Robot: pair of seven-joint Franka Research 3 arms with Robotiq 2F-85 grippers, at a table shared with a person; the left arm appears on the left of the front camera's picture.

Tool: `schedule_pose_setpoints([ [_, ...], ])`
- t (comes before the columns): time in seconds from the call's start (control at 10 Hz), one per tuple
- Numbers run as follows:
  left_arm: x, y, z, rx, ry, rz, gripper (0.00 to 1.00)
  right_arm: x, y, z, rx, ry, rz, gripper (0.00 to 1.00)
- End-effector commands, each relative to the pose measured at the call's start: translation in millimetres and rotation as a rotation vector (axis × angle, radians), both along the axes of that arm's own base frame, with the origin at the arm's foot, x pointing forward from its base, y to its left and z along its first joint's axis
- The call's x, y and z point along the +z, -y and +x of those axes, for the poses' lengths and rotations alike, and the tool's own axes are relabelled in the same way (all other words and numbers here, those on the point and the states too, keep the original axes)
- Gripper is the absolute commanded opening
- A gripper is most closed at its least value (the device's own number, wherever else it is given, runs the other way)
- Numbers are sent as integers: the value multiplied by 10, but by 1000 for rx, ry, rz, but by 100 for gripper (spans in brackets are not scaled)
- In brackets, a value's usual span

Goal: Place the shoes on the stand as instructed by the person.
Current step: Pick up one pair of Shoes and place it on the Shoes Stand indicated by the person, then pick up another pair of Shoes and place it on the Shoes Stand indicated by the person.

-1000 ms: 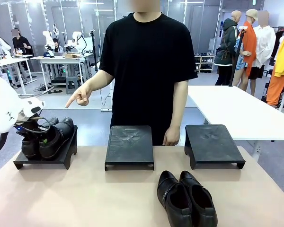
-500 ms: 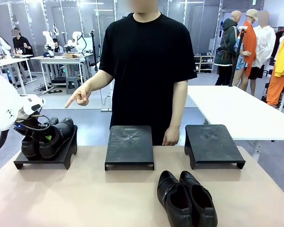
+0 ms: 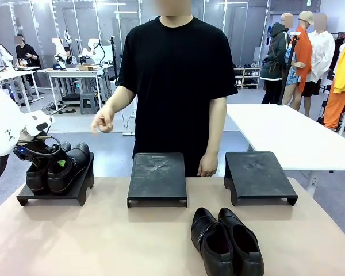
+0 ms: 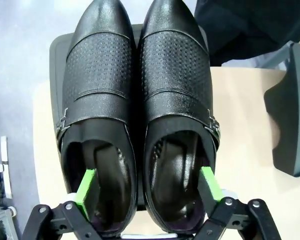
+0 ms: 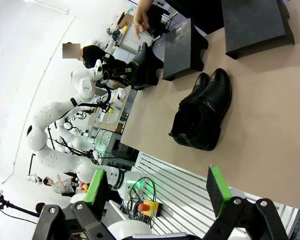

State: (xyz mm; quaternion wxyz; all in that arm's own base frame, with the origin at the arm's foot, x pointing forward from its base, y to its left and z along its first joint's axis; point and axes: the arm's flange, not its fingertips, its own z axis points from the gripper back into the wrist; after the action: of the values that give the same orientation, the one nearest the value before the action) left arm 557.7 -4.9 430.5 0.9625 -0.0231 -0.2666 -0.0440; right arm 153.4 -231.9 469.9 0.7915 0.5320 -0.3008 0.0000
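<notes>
Sitting on the leftmost black sloped stand, glossy black leather dress shoes take the left hand, spread wide inside them (gripping nothing); probably stiff and slick, so pinch the touching inner collars.

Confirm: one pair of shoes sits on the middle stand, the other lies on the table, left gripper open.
Not quite. The front view shows the first pair on the left stand, not the middle one. The other pair lies on the table, and the left gripper is open.

One pair — on leftmost stand
</notes>
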Motion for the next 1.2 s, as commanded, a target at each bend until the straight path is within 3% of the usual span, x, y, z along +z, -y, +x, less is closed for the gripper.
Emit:
schedule_pose_setpoints([
  [0.0, -3, -3, 39, -2, 5, 2, 100, 19, 1, -3, 1, 22, -1, 100],
  [1.1, -3, -3, 39, -2, 5, 2, 100, 19, 1, -3, 1, 22, -1, 100],
])
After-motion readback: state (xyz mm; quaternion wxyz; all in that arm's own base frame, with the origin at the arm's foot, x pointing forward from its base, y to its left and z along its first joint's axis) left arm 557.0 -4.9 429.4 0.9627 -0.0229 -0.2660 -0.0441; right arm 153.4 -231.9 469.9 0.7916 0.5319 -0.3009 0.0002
